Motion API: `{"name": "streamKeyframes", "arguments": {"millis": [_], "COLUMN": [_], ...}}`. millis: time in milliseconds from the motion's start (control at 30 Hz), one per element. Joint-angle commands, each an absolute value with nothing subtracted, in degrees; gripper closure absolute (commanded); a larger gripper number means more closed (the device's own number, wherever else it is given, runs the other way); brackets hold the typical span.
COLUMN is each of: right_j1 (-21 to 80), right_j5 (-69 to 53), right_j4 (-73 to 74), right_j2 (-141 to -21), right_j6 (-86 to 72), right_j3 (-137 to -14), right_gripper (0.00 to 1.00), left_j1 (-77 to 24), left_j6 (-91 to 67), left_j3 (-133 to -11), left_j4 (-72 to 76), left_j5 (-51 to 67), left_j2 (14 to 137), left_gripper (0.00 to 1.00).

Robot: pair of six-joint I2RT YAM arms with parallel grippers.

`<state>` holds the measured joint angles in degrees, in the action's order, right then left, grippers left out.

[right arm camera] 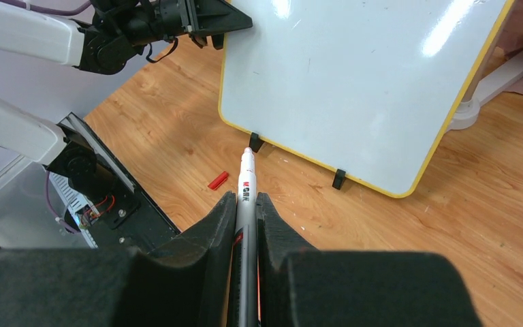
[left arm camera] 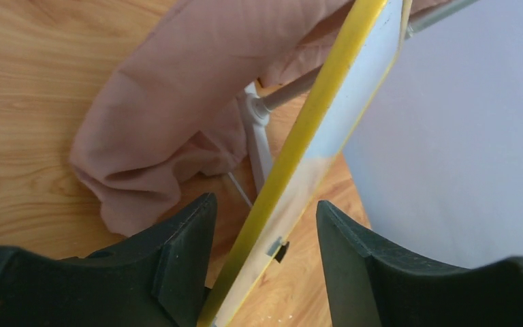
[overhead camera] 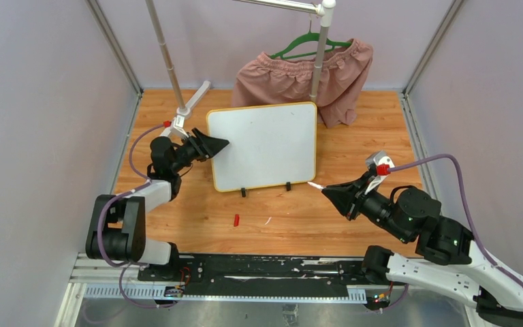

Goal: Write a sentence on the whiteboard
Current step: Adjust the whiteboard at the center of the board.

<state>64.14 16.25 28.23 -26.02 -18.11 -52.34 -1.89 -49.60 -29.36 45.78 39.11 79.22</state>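
Note:
The whiteboard (overhead camera: 262, 146) stands tilted on two black clip feet (overhead camera: 243, 192) in the middle of the wooden table; its white face is blank and no red sentence shows on it. My left gripper (overhead camera: 221, 144) is open, its jaws on either side of the board's yellow left edge (left arm camera: 313, 129) without closing on it; the left wrist view has the gripper (left arm camera: 265, 202) astride that rim. My right gripper (overhead camera: 327, 193) is shut on a white marker (overhead camera: 317, 184), uncapped, tip just off the board's lower right corner. The right wrist view shows the gripper (right arm camera: 246, 196), the marker (right arm camera: 246, 180) and the board (right arm camera: 354, 75).
A red marker cap (overhead camera: 236, 219) lies on the table in front of the board, also in the right wrist view (right arm camera: 218, 180). A pink garment (overhead camera: 306, 78) hangs on a green hanger behind the board. A rack pole (overhead camera: 167, 54) and its white foot (overhead camera: 194, 101) stand back left. Walls close the sides.

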Motion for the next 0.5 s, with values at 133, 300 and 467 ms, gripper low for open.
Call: {"name": "streamKeyframes", "arguments": {"millis": [133, 300, 467], "right_j1": [64.47, 64.51, 64.52], "right_j5": [16.26, 16.57, 16.40], "right_j4": [26.80, 26.96, 26.91], "right_j2": [-24.00, -24.00, -24.23], "right_j6": [-18.74, -18.60, -18.57], "right_j3": [-50.47, -50.51, -50.34], "right_gripper": [1.00, 1.00, 1.00], "left_j1": [-6.04, -7.98, -9.04], "left_j6": [-54.34, -57.34, -68.20], "left_j3": [-27.98, -25.97, -23.60], "left_j4": [56.70, 64.50, 86.20], "left_j5": [41.91, 41.31, 41.04], "left_j2": [81.52, 84.55, 94.01], "left_gripper": [0.48, 0.62, 0.78]}}
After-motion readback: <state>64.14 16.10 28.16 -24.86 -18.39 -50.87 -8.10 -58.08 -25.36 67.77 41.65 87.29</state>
